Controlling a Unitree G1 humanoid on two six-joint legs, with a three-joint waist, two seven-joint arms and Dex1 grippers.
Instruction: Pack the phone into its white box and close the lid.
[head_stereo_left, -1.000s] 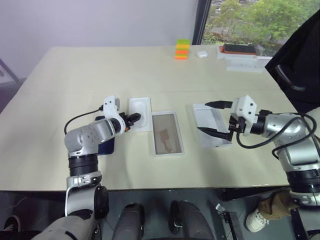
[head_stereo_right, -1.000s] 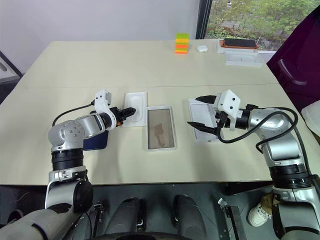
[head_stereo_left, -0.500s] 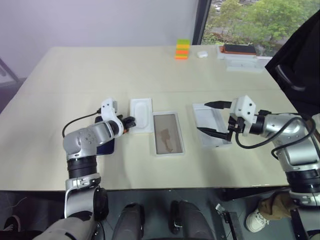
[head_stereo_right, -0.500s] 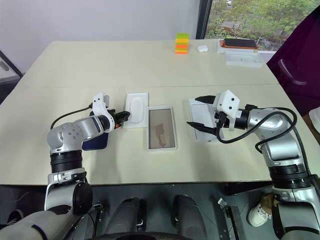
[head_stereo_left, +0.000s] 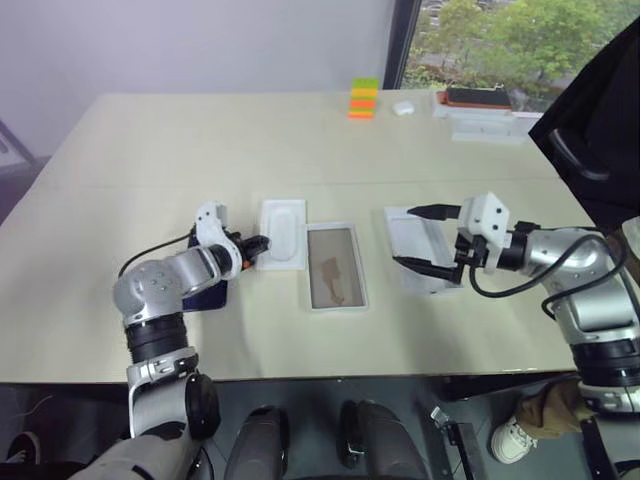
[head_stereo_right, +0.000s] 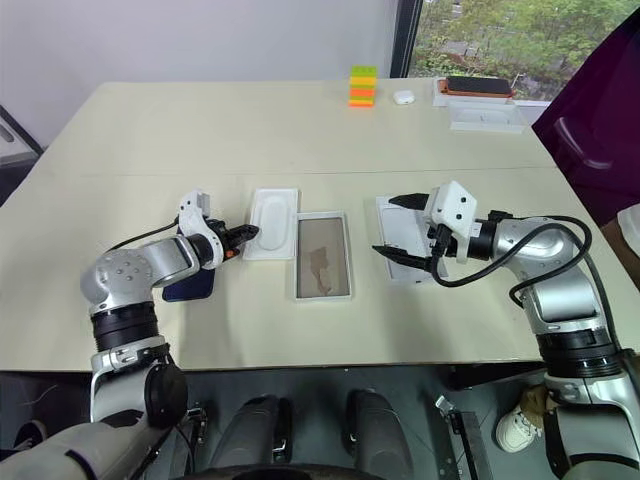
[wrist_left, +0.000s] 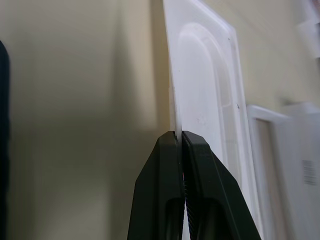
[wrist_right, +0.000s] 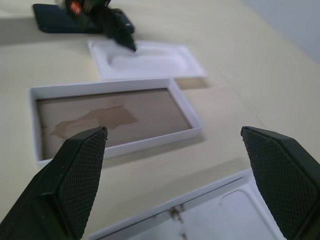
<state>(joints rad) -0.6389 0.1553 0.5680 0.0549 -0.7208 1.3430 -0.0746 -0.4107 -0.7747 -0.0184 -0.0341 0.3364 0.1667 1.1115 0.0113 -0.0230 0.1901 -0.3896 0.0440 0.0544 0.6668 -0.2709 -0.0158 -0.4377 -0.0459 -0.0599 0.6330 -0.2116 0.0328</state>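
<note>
My left gripper (wrist_left: 178, 137) pinches the flat white insert's (head_stereo_left: 282, 232) thin edge, my right gripper (head_stereo_left: 428, 238) gapes over the lid (head_stereo_left: 420, 246), and the phone (head_stereo_right: 187, 284), glossy and probably slippery, lies beside my left forearm, best gripped across its long edges.

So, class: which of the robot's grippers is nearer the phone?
Left. The left gripper is just beside the phone, pinching the white insert; the right gripper hovers far across, over the lid.

The dark phone (head_stereo_right: 188, 283) is laid flat at the table's left. The tan-floored white box (head_stereo_right: 322, 255) is set open mid-table, the lid (head_stereo_right: 404, 236) inside-up to its right.
</note>
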